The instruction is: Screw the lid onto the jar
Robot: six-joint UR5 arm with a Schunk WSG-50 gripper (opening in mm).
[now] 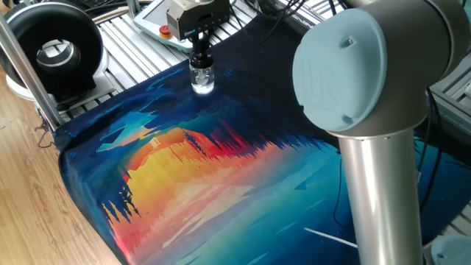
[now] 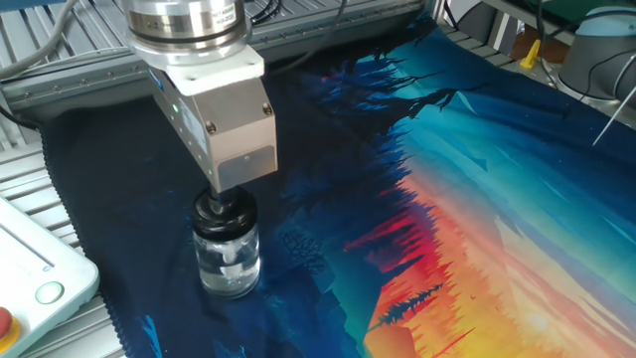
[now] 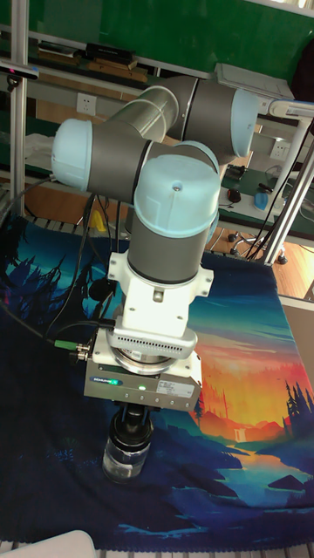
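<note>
One jar (image 2: 229, 261) stands upright (neck up), pincer (image 2: 221, 204) clamping its lid (image 2: 223, 212).

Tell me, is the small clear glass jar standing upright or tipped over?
Upright. The small clear glass jar stands on its base on the dark cloth, neck up, with the black lid under the gripper.

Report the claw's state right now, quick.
Claw: shut on the small black rounded lid, which sits atop the tiny clear glass jar.
</note>
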